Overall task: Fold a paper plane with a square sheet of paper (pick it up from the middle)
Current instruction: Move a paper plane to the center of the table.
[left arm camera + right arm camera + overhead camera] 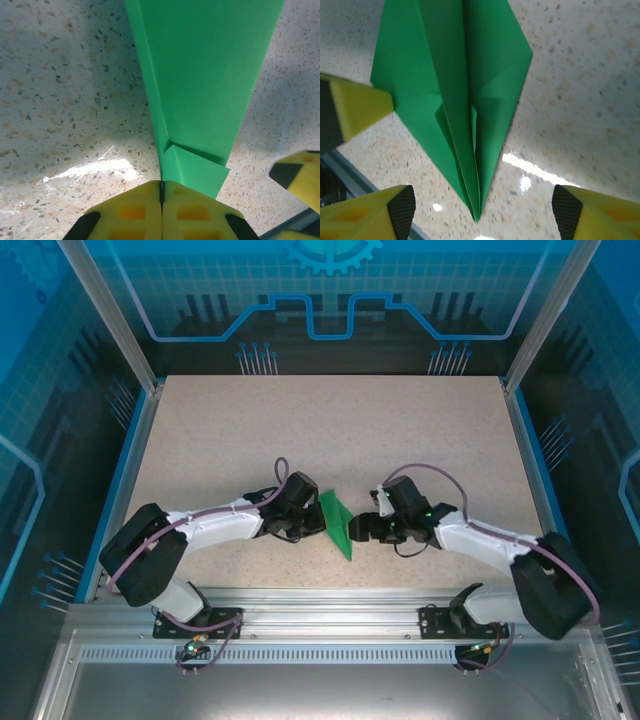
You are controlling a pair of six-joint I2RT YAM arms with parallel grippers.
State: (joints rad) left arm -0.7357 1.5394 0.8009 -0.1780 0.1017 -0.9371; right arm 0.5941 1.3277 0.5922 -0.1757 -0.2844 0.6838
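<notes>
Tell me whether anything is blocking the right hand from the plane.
Nothing visible does. The plane has its tip lying in the open gap of the right hand, with bare table on both sides. The left hand is shut on the plane from the other side, outside that gap.

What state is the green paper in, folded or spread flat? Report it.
Folded. The green paper narrows to a point, with a centre crease and overlapping flaps; the left gripper is shut on one edge.
</notes>
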